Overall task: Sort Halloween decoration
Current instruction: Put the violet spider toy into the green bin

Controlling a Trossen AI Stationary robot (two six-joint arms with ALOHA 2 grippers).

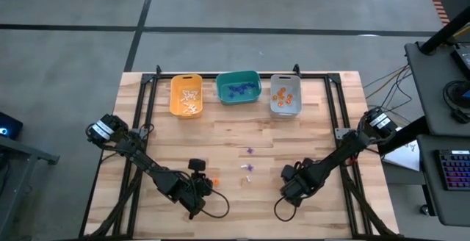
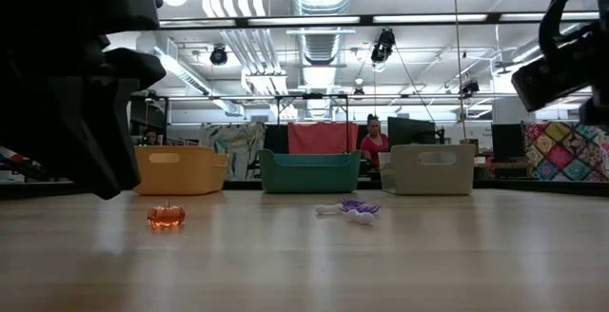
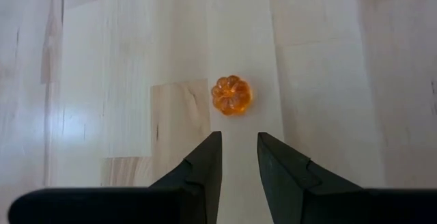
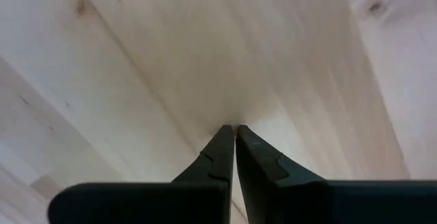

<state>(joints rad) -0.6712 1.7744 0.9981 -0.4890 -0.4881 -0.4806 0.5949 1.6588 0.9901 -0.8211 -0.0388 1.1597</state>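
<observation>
An orange pumpkin trinket (image 3: 232, 95) sits on the wood just beyond my left gripper (image 3: 239, 142), which is open, tilted down toward it and apart from it. In the high view this pumpkin (image 1: 214, 181) lies beside my left gripper (image 1: 200, 191), near the table's near edge. A few purple and white trinkets (image 1: 250, 169) lie loose at mid-table. In the low view they show as a small cluster (image 2: 350, 209). To their right, my right gripper (image 4: 235, 130) points down at bare wood, shut, with nothing visible between its fingers.
Three bins stand in a row at the far edge. The yellow bin (image 1: 186, 95) holds white pieces, the teal bin (image 1: 238, 87) purple-blue ones and the grey bin (image 1: 285, 95) orange ones. Black frame rails (image 1: 147, 101) run along both table sides. A person (image 2: 373, 143) is in the room behind.
</observation>
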